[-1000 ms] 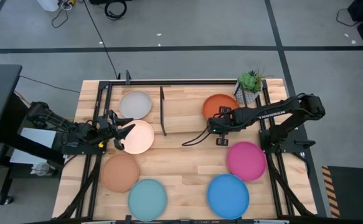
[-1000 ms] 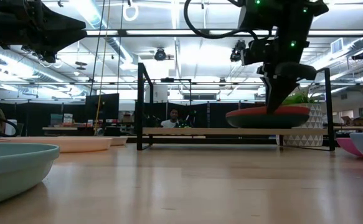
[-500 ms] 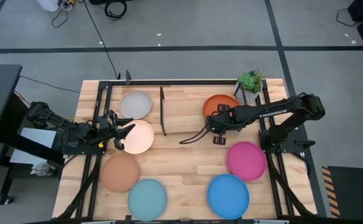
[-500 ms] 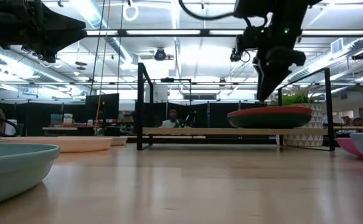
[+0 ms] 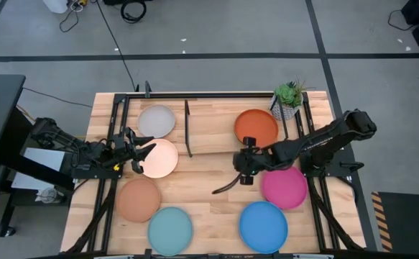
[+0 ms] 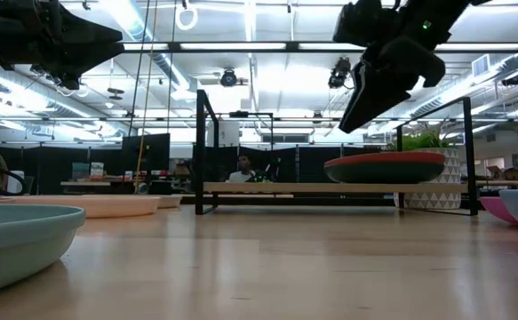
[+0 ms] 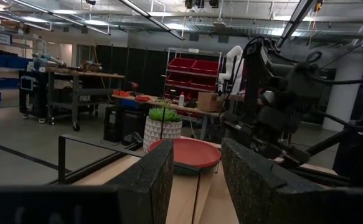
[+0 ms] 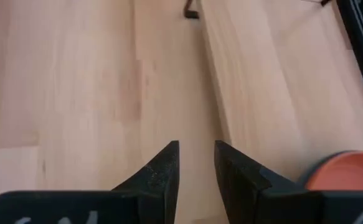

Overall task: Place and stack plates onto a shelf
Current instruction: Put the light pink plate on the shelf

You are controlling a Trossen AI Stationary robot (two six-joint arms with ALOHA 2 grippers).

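The light-wood shelf (image 5: 216, 126) stands at the table's far side. The orange plate (image 5: 256, 127) lies on its right half; in the low view a dark plate (image 6: 385, 174) shows beneath it. My right gripper (image 5: 241, 165) hangs open in the air, near of the shelf and left of the magenta plate (image 5: 284, 185). My left gripper (image 5: 143, 151) waits open at the left rim of the pale peach plate (image 5: 160, 159). The grey-white (image 5: 156, 120), tan (image 5: 139, 199), light blue (image 5: 170, 230) and bright blue (image 5: 263, 225) plates rest flat on the table.
A small potted plant (image 5: 288, 99) stands at the shelf's far right corner. The shelf's black rod ends (image 5: 188, 129) rise at both sides. A black cable (image 5: 223, 187) trails from the right arm over bare wood in the table's middle (image 5: 209, 187).
My right gripper has drawn away from the orange plate's near rim, rising and moving toward the table's near edge and slightly left, and it has tipped to a slant. The orange plate has stayed on the shelf.
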